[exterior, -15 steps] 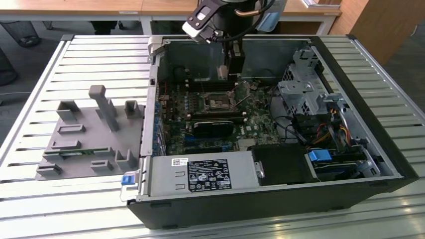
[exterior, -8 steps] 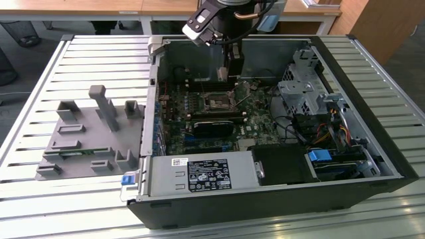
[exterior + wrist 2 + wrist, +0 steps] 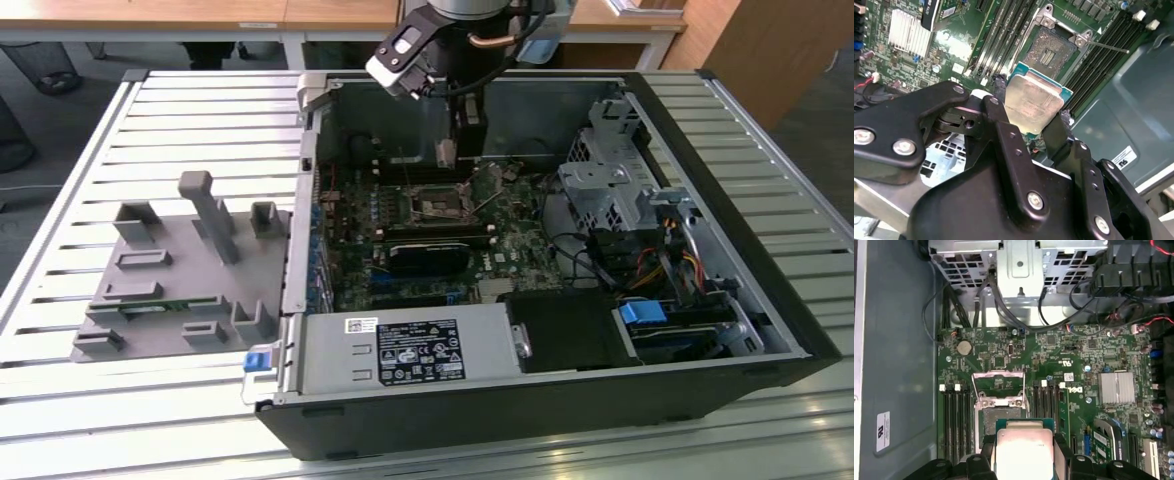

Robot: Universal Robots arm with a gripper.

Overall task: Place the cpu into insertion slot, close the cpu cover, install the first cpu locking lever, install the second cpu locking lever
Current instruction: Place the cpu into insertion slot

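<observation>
My gripper (image 3: pixel 1031 106) is shut on the cpu (image 3: pixel 1035 102), a flat square chip with a dull silver face and green edge, pinched between two black fingers (image 3: pixel 1000 95). In the first wrist view the cpu (image 3: pixel 1024 450) hangs above the motherboard, partly over the near edge of the insertion slot (image 3: pixel 998 415), a dark square socket with a metal rim. The cpu cover (image 3: pixel 999 373), a thin metal frame, stands swung open on the socket's far side. A thin locking lever (image 3: pixel 1110 48) juts out beside the insertion slot (image 3: pixel 1053 47). In the exterior view my gripper (image 3: pixel 449 152) hovers inside the open computer case, just behind the socket (image 3: pixel 437 200).
Black memory slots (image 3: pixel 956 415) flank the socket on both sides. A large black card (image 3: pixel 427 255) lies in front of it, with the power supply (image 3: pixel 400 350) nearer. A metal drive cage (image 3: pixel 607 190) with cables stands at the exterior view's right. A grey fixture (image 3: pixel 174 270) sits on the slatted table at that view's left.
</observation>
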